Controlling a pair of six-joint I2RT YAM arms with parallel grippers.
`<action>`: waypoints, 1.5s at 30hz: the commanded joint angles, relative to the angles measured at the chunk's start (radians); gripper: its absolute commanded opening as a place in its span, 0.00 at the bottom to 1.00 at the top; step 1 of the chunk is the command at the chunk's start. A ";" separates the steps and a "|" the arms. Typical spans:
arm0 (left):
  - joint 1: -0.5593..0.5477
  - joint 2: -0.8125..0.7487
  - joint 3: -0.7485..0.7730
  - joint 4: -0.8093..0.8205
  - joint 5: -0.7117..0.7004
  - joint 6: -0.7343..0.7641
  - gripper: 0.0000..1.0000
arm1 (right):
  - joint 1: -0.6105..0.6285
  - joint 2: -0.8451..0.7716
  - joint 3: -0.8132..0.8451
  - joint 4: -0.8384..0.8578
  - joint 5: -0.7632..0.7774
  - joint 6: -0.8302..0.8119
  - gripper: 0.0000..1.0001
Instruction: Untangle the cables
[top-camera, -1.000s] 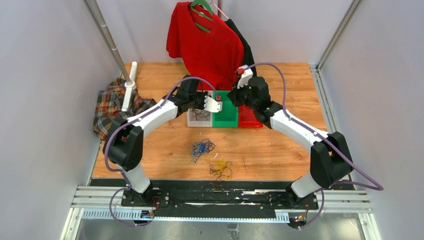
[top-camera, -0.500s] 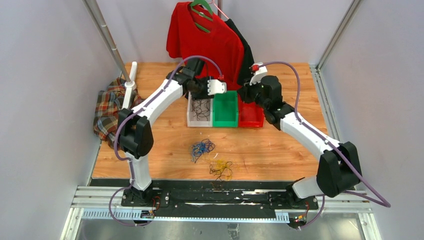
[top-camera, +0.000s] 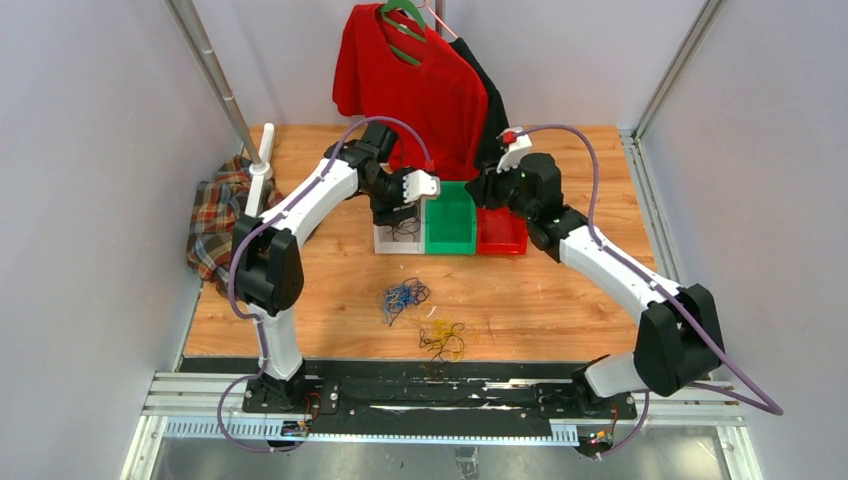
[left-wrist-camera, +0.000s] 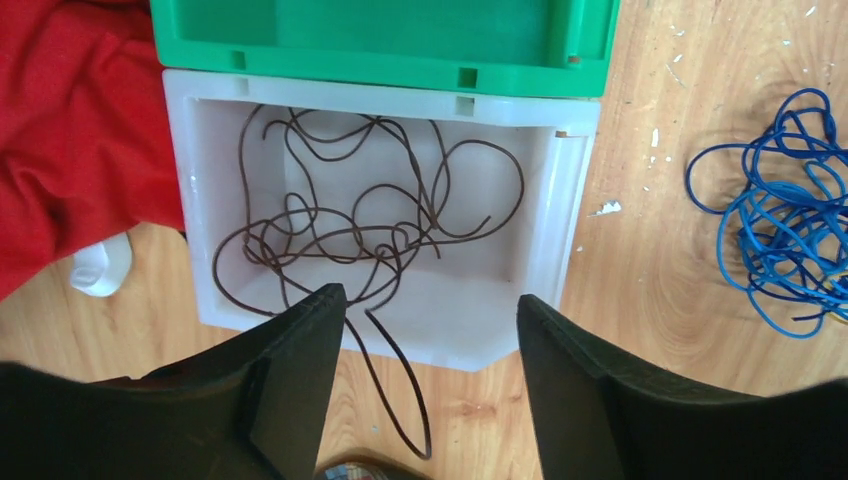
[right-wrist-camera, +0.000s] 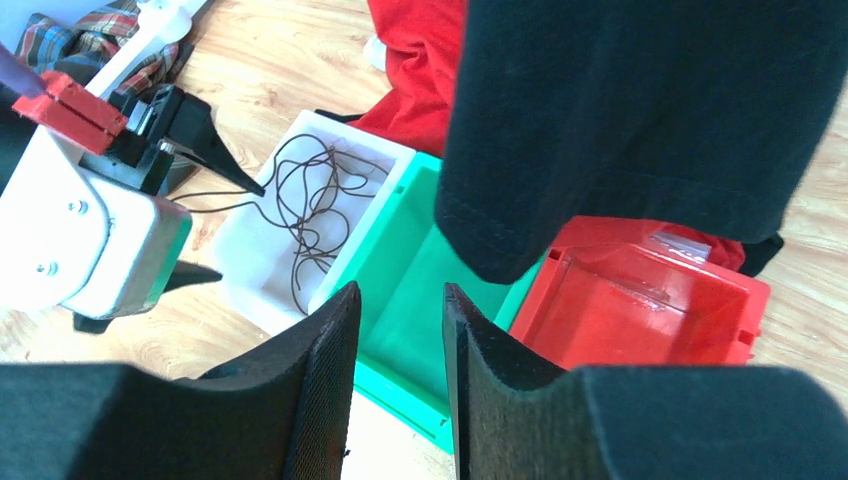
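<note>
Loosely, dark cable (left-wrist-camera: 340, 255) tail overhangs white bin (left-wrist-camera: 575, 220) wall.

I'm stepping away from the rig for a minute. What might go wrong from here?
One end of the dark cable hangs over the wall of the white bin, below the open left tool; a withdrawing move might snag it and drag the cable out. The black shirt hangs right beside the right tool and may catch on it.

Three bins stand in a row mid-table (top-camera: 580, 290), running 9 to 3 o'clock: white bin (left-wrist-camera: 572, 210), green bin (top-camera: 452, 222), red bin (top-camera: 500, 238). At 12 o'clock a red shirt (top-camera: 415, 85) hangs on a green hanger (top-camera: 400, 15), with a black garment (right-wrist-camera: 650, 110) just beside it. A plaid cloth (top-camera: 222, 215) lies at 9 o'clock.
</note>
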 joint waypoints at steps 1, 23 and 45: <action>0.001 0.017 0.018 0.064 0.015 -0.072 0.63 | 0.052 0.014 -0.004 -0.010 -0.012 0.010 0.36; 0.131 -0.281 0.143 0.087 0.083 -0.465 0.98 | 0.220 0.009 0.007 -0.049 -0.002 -0.040 0.54; 0.573 -0.586 0.048 -0.291 -0.018 -0.445 0.98 | 0.306 0.804 0.833 -0.285 0.024 -0.132 0.17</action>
